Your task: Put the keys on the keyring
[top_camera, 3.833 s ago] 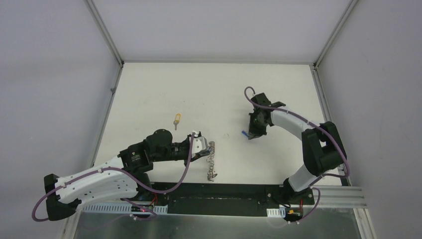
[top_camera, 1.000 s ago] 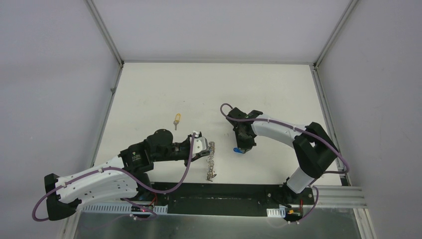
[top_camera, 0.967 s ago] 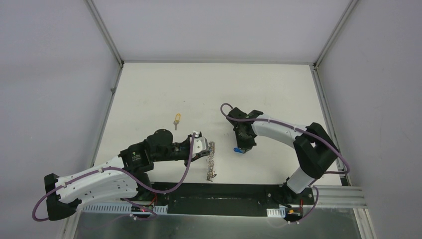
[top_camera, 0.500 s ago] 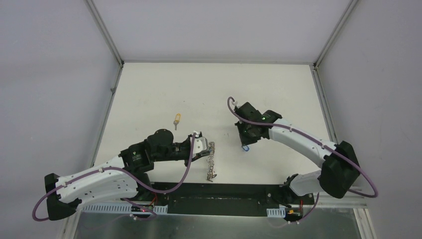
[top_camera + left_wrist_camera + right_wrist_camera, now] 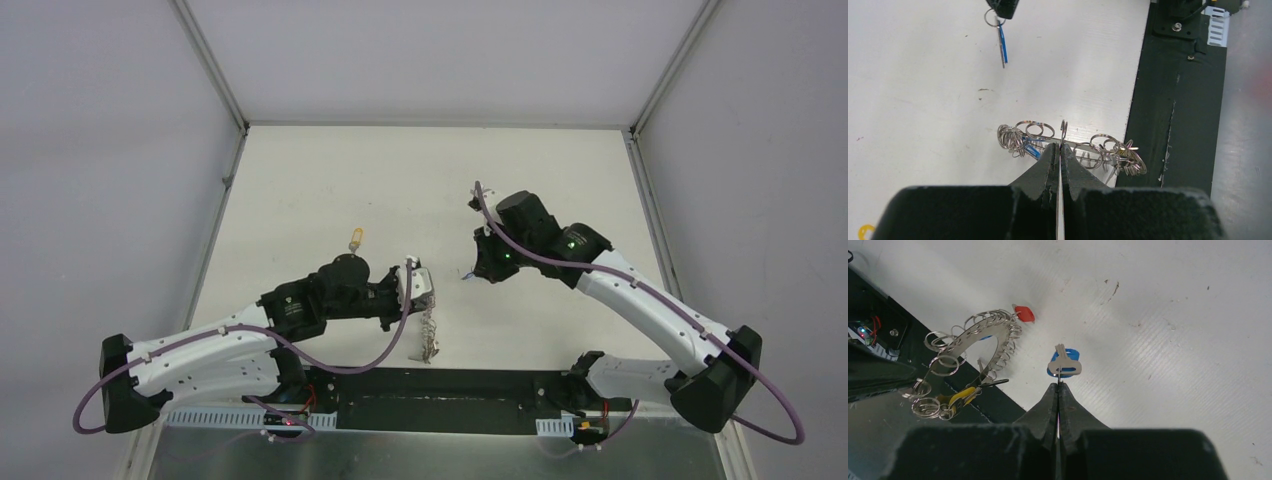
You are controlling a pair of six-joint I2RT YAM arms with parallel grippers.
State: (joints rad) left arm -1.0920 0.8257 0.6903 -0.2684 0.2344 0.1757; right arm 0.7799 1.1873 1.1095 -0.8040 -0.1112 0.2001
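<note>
The left gripper (image 5: 1059, 150) is clamping its jaws tight on the keyring (image 5: 1078, 146), which is dangling near the front edge of the table (image 5: 300, 180). The right gripper (image 5: 1058, 387) is pinching the blue key (image 5: 1064, 362) by its small loop, just beside the keyring. A yellow key (image 5: 354, 238) is lying farther back.

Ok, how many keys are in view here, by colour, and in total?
blue key: 2, one held by the right gripper, one on the keyring
yellow key: 2, one loose on the table, one on the keyring
red key: 1, at the keyring's edge
total: 5 keys
</note>
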